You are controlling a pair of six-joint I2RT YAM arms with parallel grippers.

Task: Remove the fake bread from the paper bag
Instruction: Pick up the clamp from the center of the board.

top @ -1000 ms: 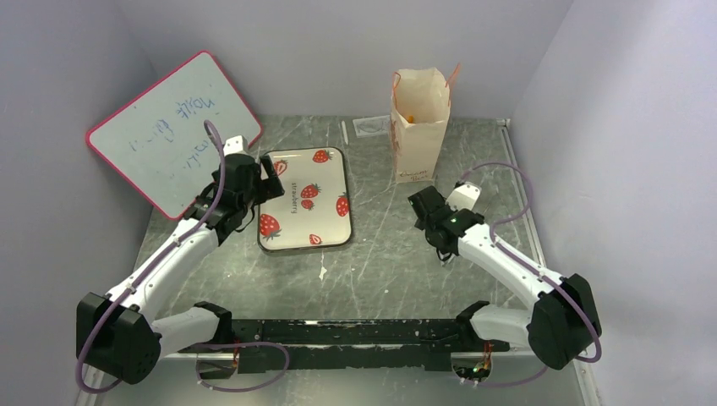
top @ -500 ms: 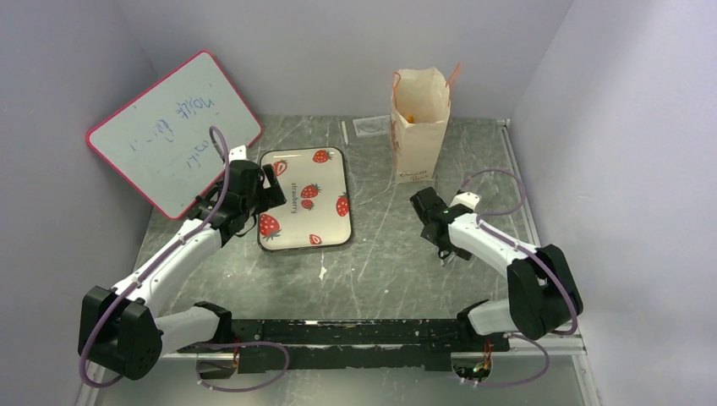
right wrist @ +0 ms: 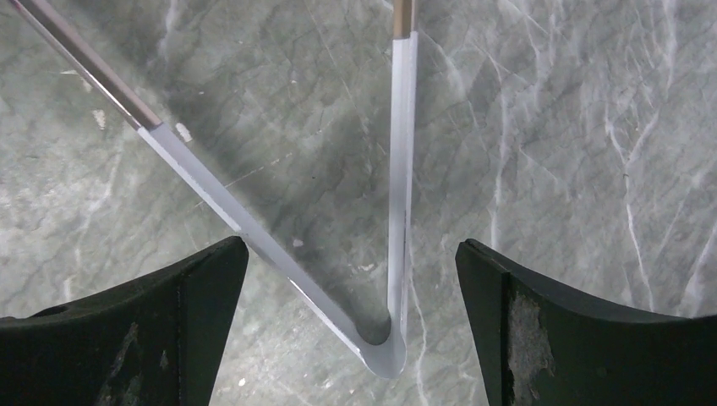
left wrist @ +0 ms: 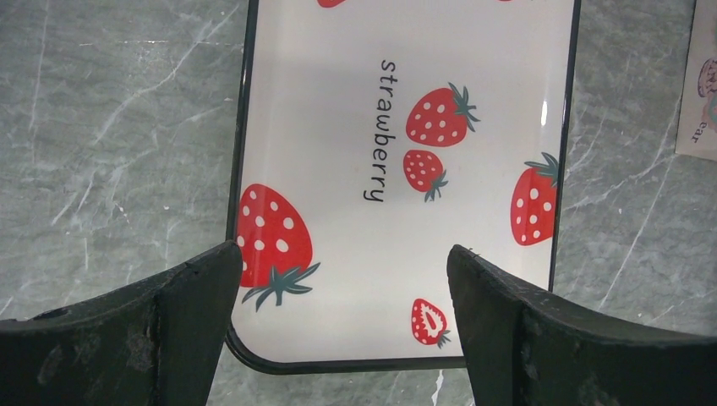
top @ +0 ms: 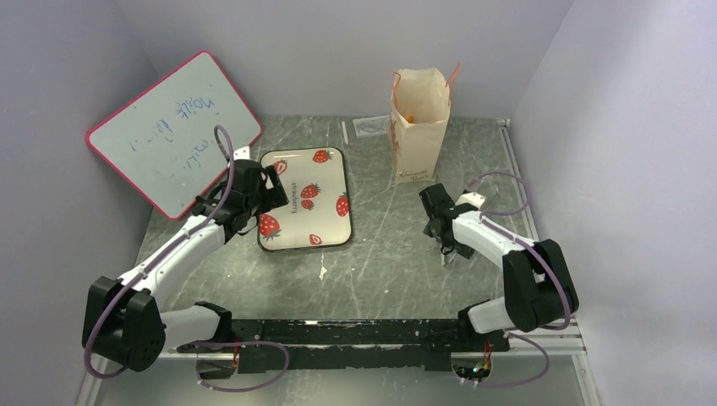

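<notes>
Presently both arms reach out from the near edge of the table (top: 380, 262), neither holding anything. The left claw (top: 270, 183) hangs over the near-left part of the strawberry-print tray (top: 347, 207), fingers spread wide with only the tray's printed face between them (left wrist: 342, 254). The right claw (top: 433, 205) is likewise wide open, nothing between its fingers (right wrist: 348, 254), looking down at a thin V-shaped object lying on the table. Beyond it, and slightly to its left, the paper bag (top: 420, 139) stands upright near the far wall, long axis vertical, mouth open to the top. The fake bread (top: 410, 117) is inside the bag, showing only as a small orange patch low in the opening. The right claw is near the bag's base and is clearly the closer one; the left is well apart from it, with the tray between. Judgement: entry must come from above, through the mouth. Against the earlier frames, the right arm has folded its elbow inward and its claw has come down towards the V-shaped object; the left claw has shifted slightly over the tray. Bag, tray and pink-framed whiteboard (top: 169, 135) are unmoved.
</notes>
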